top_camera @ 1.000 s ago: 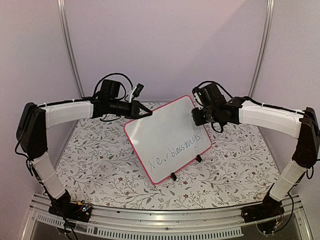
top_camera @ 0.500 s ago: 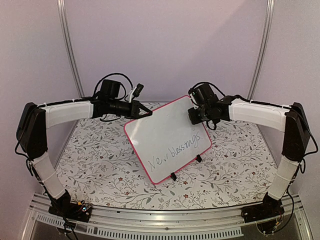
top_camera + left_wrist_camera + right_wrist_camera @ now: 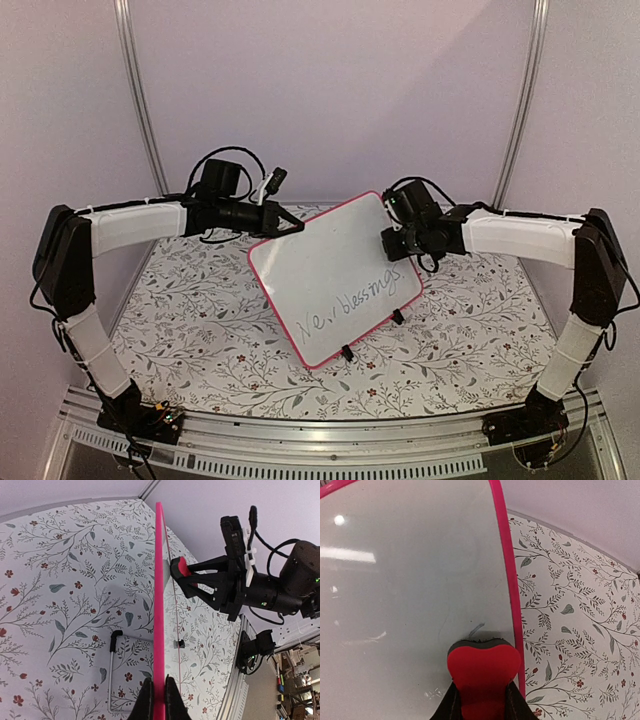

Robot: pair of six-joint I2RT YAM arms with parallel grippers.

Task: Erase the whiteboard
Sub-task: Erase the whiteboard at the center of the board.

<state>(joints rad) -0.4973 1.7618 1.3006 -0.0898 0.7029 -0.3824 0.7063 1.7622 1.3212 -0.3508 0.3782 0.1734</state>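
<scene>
Pink-edged and white-faced, the whiteboard [image 3: 335, 275] stands tilted near the middle of the bench [image 3: 190, 310]. In the top view it is turned diagonally, and two black clip feet [image 3: 347, 352] on its lower edge rest on the patterned surface. Dark handwriting [image 3: 350, 300] runs across the lower part of the face; the upper part is blank. The left hand [image 3: 159, 692] is closed narrowly on the board's upper left edge, clamping it from both sides. The right hand [image 3: 482, 702] is closed on a red eraser [image 3: 484, 670], held at the board's upper right. The eraser's dark felt edge touches the board face just beside the right border, above the handwriting.
</scene>
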